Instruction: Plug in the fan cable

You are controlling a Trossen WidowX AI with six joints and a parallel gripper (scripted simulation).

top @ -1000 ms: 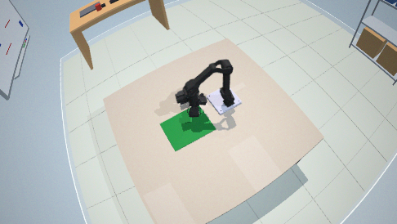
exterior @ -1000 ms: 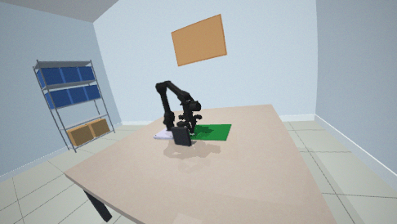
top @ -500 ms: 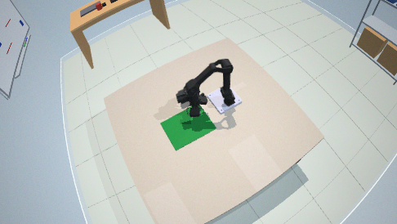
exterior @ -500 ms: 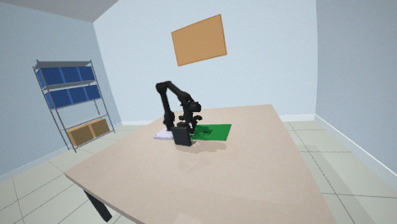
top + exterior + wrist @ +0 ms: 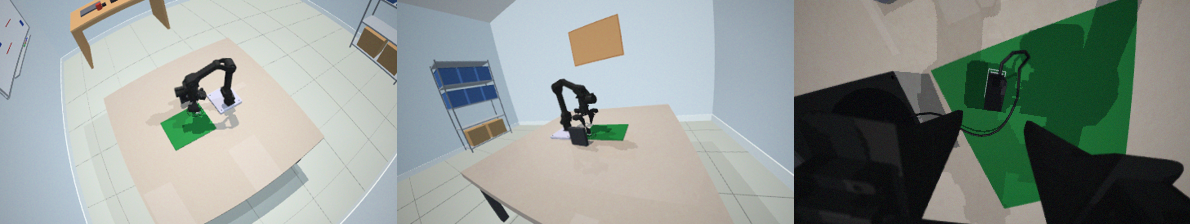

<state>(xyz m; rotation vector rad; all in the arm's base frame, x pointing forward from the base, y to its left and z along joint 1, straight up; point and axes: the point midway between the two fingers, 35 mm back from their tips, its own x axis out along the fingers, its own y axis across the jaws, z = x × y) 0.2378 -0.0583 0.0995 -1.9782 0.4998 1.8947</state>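
Note:
The green board point(image 5: 176, 138) point(image 5: 619, 132) point(image 5: 1104, 142) lies flat on the table. The fan's black plug point(image 5: 994, 93) is at the white outline point(image 5: 987, 82) on the board, whose upper end shows past it. The header's pins are hidden, and how deep the plug sits cannot be told. The thin black cable point(image 5: 1018, 95) loops from the plug's upper end around its right side and left to the black fan point(image 5: 578, 136) point(image 5: 869, 107). My gripper point(image 5: 994, 120) is open and empty above the board, its fingertips apart on either side, below the plug in the wrist view.
The fan stands upright beside the board, close to the left finger in the wrist view. The arm's white base plate point(image 5: 216, 104) point(image 5: 558, 134) is next to the board. The cable passes near the left fingertip in the wrist view.

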